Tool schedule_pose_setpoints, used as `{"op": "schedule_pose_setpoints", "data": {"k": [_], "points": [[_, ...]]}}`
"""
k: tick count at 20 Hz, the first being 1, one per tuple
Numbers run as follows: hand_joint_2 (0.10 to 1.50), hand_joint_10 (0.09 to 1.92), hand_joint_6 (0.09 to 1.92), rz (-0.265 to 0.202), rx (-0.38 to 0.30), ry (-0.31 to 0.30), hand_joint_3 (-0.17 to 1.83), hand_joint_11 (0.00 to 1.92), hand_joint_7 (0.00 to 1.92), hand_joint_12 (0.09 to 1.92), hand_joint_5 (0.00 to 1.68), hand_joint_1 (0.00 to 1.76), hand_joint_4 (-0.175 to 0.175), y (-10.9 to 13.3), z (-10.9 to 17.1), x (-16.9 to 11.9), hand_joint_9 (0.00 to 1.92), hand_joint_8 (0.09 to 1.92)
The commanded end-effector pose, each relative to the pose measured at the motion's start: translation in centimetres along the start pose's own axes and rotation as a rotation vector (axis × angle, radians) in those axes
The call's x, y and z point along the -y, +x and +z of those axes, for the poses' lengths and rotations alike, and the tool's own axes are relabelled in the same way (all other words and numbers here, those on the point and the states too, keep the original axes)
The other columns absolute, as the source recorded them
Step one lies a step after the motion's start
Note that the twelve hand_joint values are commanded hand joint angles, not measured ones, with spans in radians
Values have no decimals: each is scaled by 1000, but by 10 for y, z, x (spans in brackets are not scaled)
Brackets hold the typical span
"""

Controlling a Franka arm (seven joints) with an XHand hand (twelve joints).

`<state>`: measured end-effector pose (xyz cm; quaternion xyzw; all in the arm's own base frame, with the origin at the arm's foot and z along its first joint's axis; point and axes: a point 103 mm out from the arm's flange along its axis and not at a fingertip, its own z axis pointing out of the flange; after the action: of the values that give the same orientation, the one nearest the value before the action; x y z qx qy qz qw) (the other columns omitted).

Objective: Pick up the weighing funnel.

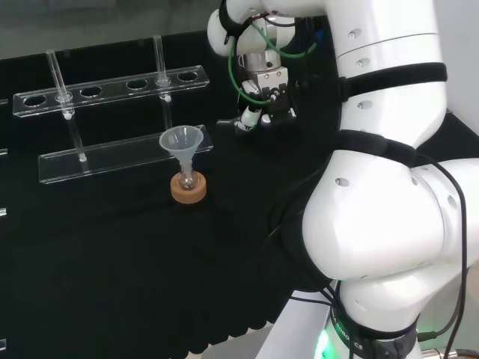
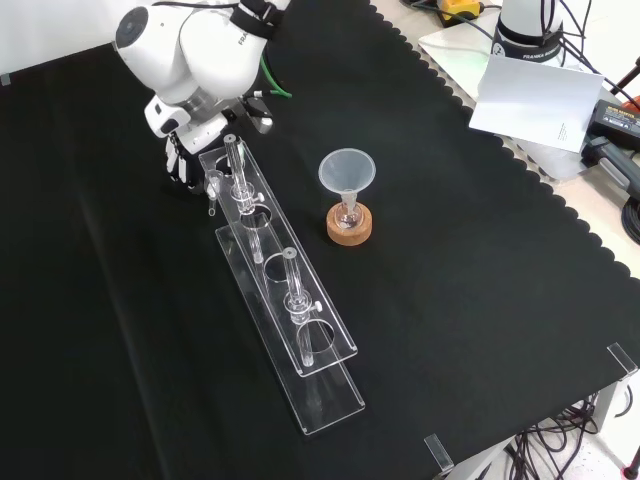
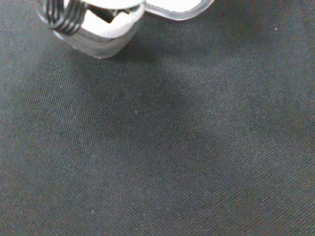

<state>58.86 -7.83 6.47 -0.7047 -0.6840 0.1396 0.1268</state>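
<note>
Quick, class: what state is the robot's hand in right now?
Hand: cannot be told whether it is open, closed or holding anything.

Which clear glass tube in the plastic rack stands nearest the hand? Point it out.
The clear glass tube at the plastic rack's upper end in the front view, beside the black and white hand; the other tube stands farther down.

arm (image 1: 389,224): white links, black bands | cables (image 1: 251,45): green (looped) | hand (image 1: 269,101): black-and-white
</note>
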Motion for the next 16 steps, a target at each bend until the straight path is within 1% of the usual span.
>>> {"op": "schedule_pose_setpoints", "data": {"k": [1,3,6,11,16], "points": [[770,407,642,10,-59,-37,460,874,626,1073,1247,1106,175,-4,-16,7,973,662],[755,375,590,11,-66,-41,467,977,624,999,1277,1114,175,-6,-20,11,1008,679],[748,340,542,11,-68,-37,463,1050,625,939,1303,1120,175,-8,-27,17,1042,697],[746,327,524,14,-36,-10,460,1060,646,920,1312,1122,175,-10,-38,28,1061,709],[737,305,491,31,6,-13,466,1037,663,925,1331,1126,175,-11,-48,44,1072,698]]}}
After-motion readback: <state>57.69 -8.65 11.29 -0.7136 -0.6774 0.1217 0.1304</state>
